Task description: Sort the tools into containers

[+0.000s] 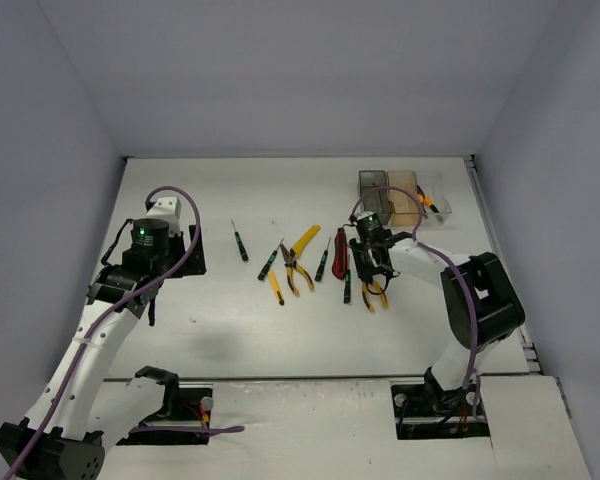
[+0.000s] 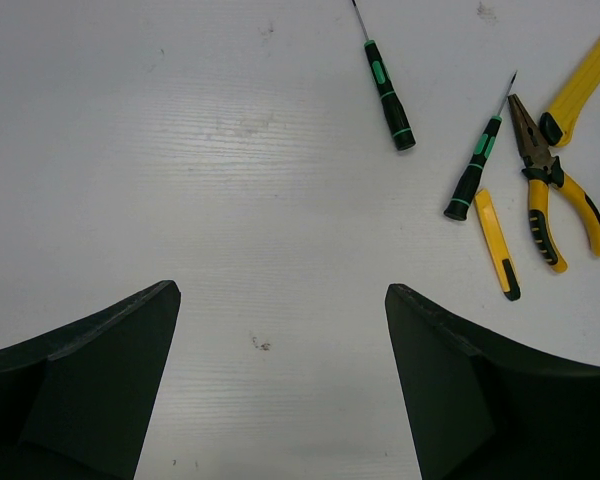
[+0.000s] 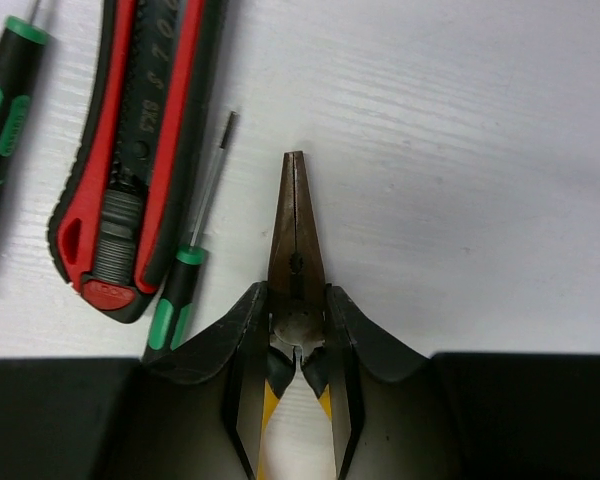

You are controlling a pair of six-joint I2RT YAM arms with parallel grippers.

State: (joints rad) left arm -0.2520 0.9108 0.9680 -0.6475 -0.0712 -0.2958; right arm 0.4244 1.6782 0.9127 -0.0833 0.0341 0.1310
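Right claw [image 3: 298, 300] is clamping onto the pliers [image 3: 296, 230] on the tabletop [image 3: 480, 150]; left claw [image 2: 280, 290] is hanging wide open; most tools [image 1: 292, 270] are lying unsorted outside the bins [image 1: 404, 195].

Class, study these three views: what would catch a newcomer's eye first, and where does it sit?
The right gripper pinching needle-nose pliers at their joint, beside a red utility knife, right of centre on the table. Next, the three bins at its far right corner, and the left gripper open over its left side.

Dull metal pliers [image 3: 296, 240] on matt white table [image 3: 460, 150].
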